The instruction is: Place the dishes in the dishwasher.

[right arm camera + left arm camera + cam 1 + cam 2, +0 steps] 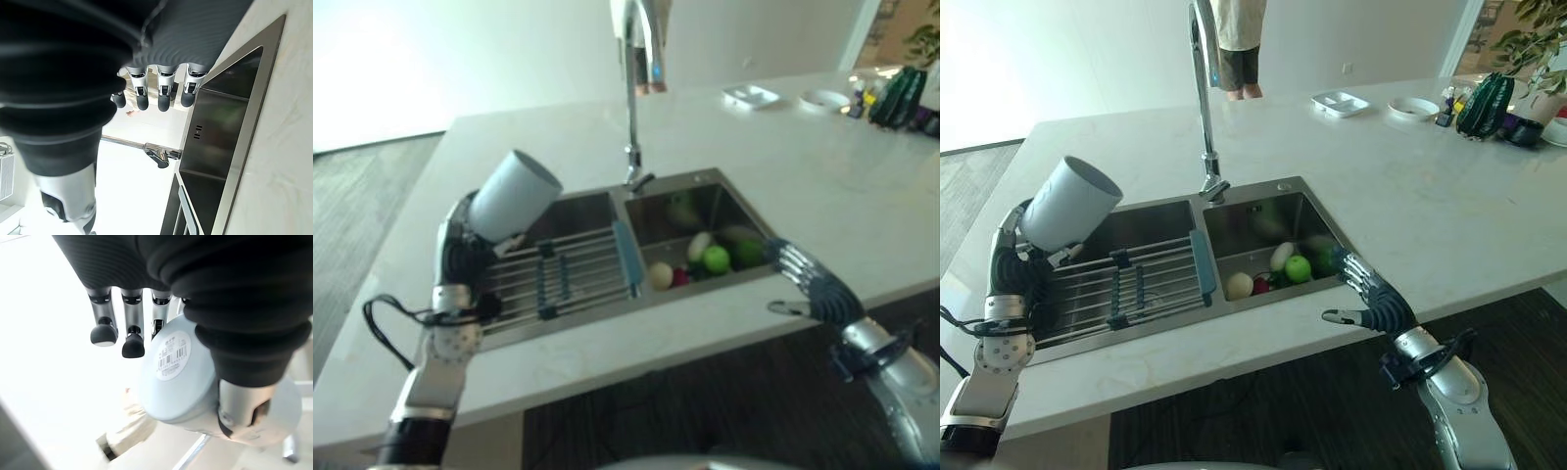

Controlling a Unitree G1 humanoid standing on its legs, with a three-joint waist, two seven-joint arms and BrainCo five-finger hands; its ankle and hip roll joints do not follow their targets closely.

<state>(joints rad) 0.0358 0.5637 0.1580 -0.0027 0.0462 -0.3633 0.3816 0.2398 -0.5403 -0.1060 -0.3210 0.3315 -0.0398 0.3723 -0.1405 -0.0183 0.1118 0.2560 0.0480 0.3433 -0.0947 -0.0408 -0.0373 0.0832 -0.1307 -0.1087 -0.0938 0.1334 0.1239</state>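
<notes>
Holding a pale cylindrical cup (1067, 203) tilted above the slatted metal drying rack (1126, 279) in the steel double sink (1278, 188), the left hand (230, 362) has fingers and thumb curled round it. This looks like the carrying step; next the cup must travel to a dishwasher. Over the white stone surface (1430, 206) edge, the right hand (1371, 299) hovers empty, fingers loosely spread

Faucet (1203, 108) and rack (1126, 284) obstruct the sink (1278, 191).
</notes>
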